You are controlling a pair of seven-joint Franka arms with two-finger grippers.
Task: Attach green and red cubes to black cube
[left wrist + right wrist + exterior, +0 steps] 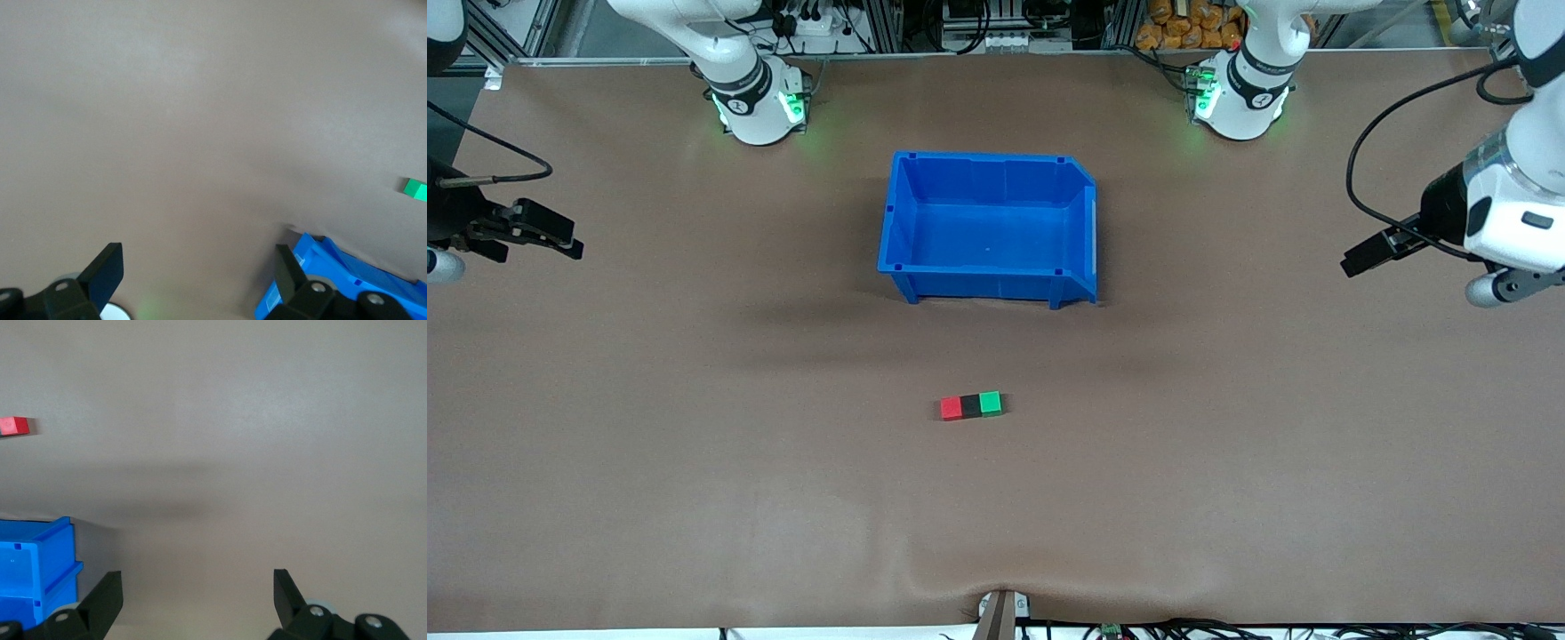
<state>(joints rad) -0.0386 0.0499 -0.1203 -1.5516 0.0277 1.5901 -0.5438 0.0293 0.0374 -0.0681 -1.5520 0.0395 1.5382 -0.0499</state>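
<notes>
Black cube (pixel 971 405) well apart from both wide-spread grippers

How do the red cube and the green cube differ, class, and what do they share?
Colour: the red cube is red, the green cube green. Place: the red cube sits at the row's end toward the right arm, the green cube at the end toward the left arm. Both look equal in size and touch the black cube.

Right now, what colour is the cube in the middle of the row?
Black: the black cube sits between the red cube and green cube, clearest in the front view.
</notes>
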